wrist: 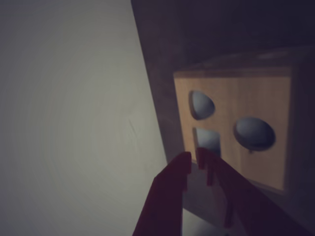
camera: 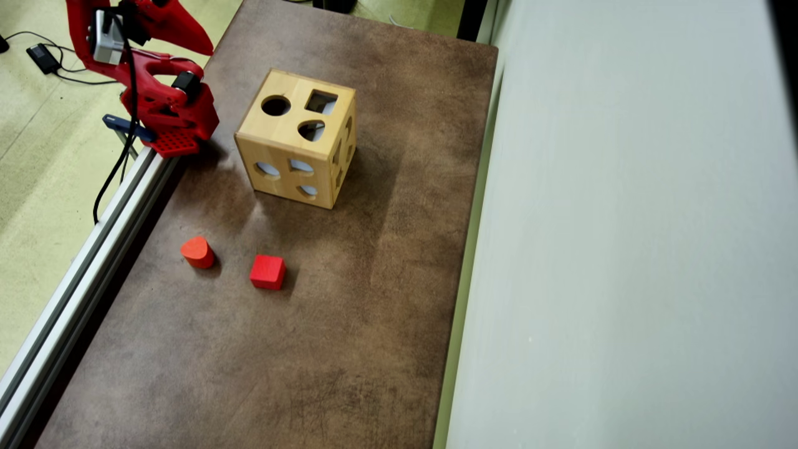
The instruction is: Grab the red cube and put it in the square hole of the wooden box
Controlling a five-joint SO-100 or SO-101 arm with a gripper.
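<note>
In the overhead view the red cube point(camera: 267, 272) lies on the brown table, in front of the wooden box point(camera: 296, 140). The box's top face carries the square hole point(camera: 321, 101) beside a round hole and a teardrop hole. My red arm point(camera: 159, 93) is folded at the table's top left corner, far from the cube. In the wrist view my gripper point(wrist: 194, 156) rises from the bottom edge, its dark red fingertips almost touching with nothing between them. Beyond them stands the wooden box point(wrist: 266, 162) with its square hole point(wrist: 207, 139). The cube is out of the wrist view.
An orange-red rounded block point(camera: 197, 252) sits left of the cube. A metal rail point(camera: 93, 249) runs along the table's left edge in the overhead view. A pale wall point(camera: 623, 249) borders the right side. Cables point(camera: 112, 181) hang off the arm.
</note>
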